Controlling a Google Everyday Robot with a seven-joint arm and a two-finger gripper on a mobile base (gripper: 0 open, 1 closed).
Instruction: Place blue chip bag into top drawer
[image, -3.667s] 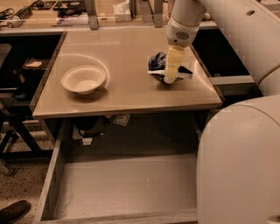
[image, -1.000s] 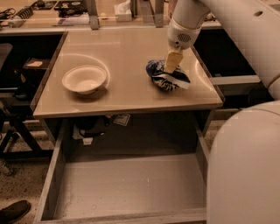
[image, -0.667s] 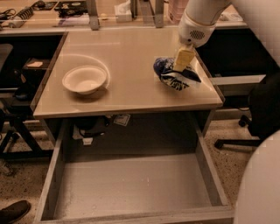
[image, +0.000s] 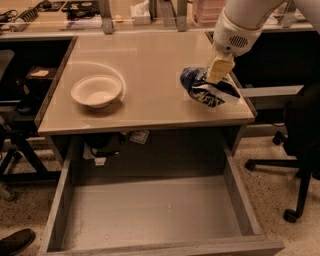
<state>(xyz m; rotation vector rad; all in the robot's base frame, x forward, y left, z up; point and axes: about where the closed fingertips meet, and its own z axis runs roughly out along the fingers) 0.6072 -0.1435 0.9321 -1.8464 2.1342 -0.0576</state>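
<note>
The blue chip bag (image: 204, 90), dark blue with white patches, hangs tilted just above the right side of the beige table (image: 145, 55). My gripper (image: 218, 74) comes down from the upper right on the white arm and is shut on the bag's top edge. The top drawer (image: 59, 210) is pulled open below the table's front edge. It is wide, grey and shallow, and a black item and a white piece lie at the back left of its flat bottom. The bag is behind and to the right of the drawer's opening.
A cream round bowl (image: 96, 91) sits on the table's left part. A black office chair (image: 300, 135) stands to the right of the table. A shoe (image: 15, 242) shows at the bottom left. Clutter and metal posts (image: 106, 10) line the back edge.
The gripper has closed on the bag and carried it a little to the right, towards the table's right edge. The bag now hangs tilted from the fingers. The bowl and drawer have not moved.
</note>
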